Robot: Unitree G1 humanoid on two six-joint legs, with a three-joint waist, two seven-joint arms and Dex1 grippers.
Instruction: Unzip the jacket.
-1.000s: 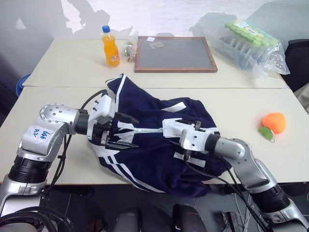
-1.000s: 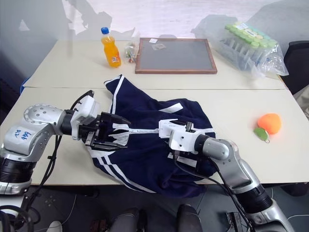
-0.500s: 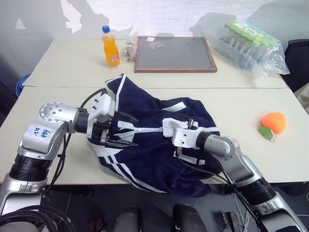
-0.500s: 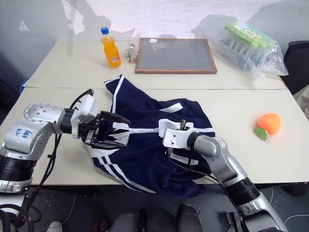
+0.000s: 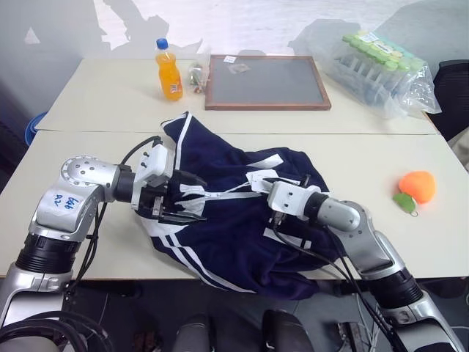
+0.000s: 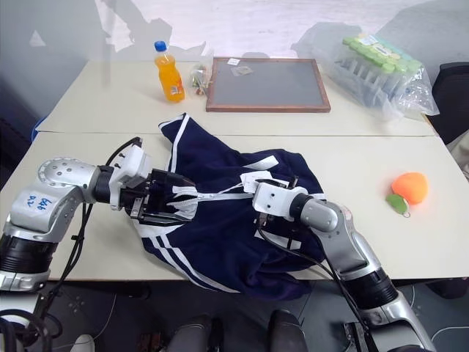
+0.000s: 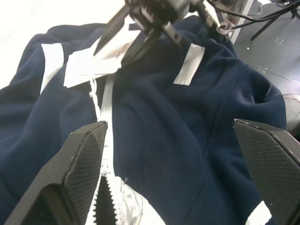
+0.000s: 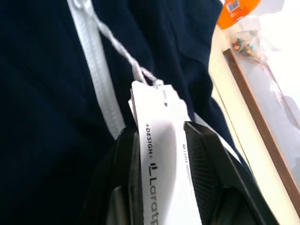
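Jacket position: bunched on the near bench, hanging partly over its front edge, with the white zipper running across the top between the two arms.

Step in hand, as judged: securing a pull point for unzipping. The right tool was clamped on the paper tag, which hangs by a white string from the zipper. The left tool rested at the other end of the zipper with its black fingers spread wide, one on each side of the zipper track, gripping nothing.

Next move, as judged: the left tool should close on the fabric beside the track to anchor it; the right tool should then draw the tag along the zipper line. The string looked thin, so a steady pull in line with the teeth is advisable.

View differences: the right wrist view showed the tag pinched between the pads and the string's tie point, which the head views left unclear. The left wrist view showed the separated teeth nearest the left tool. The head views alone showed the whole orange bottle and framed board on the far bench.
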